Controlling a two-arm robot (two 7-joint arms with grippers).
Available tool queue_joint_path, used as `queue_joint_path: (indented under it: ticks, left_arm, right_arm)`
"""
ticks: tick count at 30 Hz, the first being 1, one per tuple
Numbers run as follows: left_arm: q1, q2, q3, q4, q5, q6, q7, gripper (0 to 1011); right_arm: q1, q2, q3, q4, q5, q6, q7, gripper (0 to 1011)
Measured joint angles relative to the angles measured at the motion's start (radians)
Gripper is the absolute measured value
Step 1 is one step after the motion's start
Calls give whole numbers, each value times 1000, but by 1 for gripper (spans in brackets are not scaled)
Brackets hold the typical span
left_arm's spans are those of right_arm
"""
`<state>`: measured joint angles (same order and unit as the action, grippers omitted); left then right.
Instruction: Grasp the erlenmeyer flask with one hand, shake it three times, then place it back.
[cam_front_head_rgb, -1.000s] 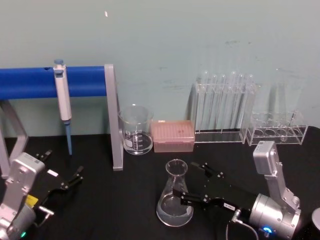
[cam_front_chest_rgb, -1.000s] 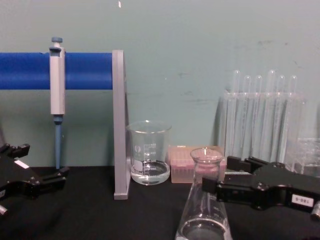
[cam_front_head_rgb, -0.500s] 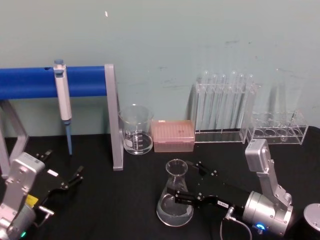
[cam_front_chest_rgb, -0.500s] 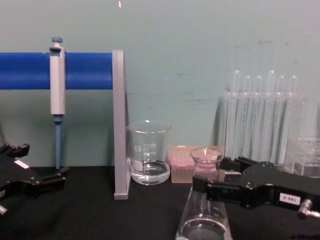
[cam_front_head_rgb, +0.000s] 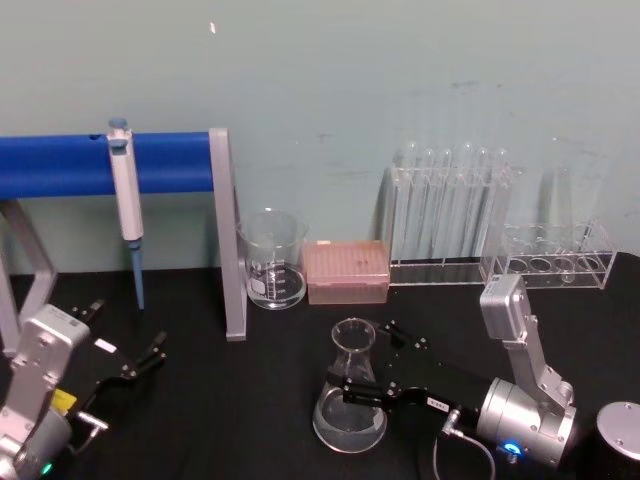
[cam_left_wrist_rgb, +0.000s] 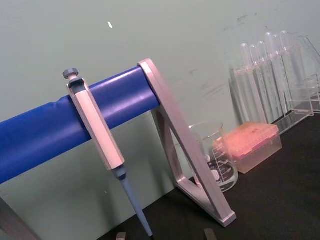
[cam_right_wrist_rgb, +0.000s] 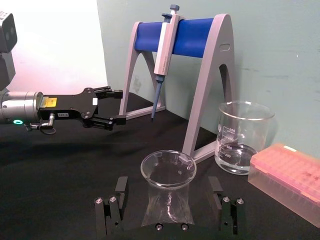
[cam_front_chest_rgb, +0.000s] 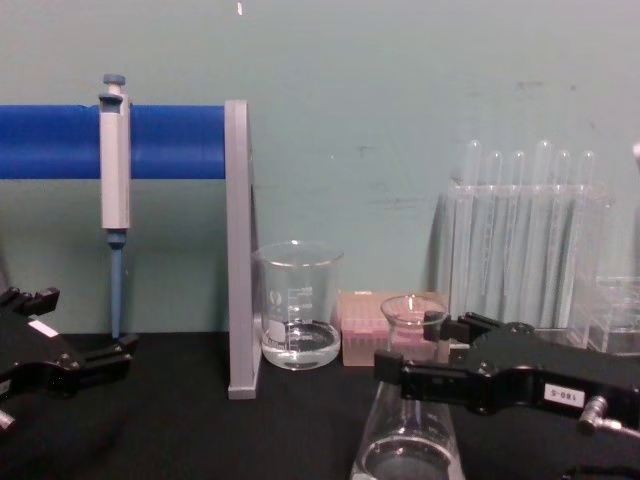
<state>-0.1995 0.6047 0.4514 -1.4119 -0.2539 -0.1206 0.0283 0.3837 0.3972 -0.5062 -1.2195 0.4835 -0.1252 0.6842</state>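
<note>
The erlenmeyer flask (cam_front_head_rgb: 350, 400) stands upright on the black table, front centre, with a little clear liquid in its base. My right gripper (cam_front_head_rgb: 368, 362) reaches in from the right, open, with one jaw on each side of the flask's upper body. In the right wrist view the flask (cam_right_wrist_rgb: 168, 192) stands between the two fingers (cam_right_wrist_rgb: 120, 187), apart from both. From the chest, the right gripper (cam_front_chest_rgb: 410, 345) crosses in front of the flask (cam_front_chest_rgb: 408, 445) just below its rim. My left gripper (cam_front_head_rgb: 130, 360) is parked open at the front left.
A glass beaker (cam_front_head_rgb: 271, 262), a pink tip box (cam_front_head_rgb: 345, 270) and a rack of test tubes (cam_front_head_rgb: 445, 215) line the back wall. A pipette (cam_front_head_rgb: 125, 195) hangs on the blue-barred stand (cam_front_head_rgb: 225, 240) at the left. A second clear rack (cam_front_head_rgb: 548, 262) stands at the back right.
My right gripper has slid leftward, so its open jaws now reach farther past the flask on both sides. The flask and the left arm have not moved.
</note>
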Motion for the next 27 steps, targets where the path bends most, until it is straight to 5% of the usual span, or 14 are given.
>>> queue_joint_path:
  ticks: [27]
  left_arm:
    - [0, 0, 0, 0, 0, 0, 0, 1001]
  right_arm:
    - [7, -13, 0, 5, -13, 2, -24, 1000]
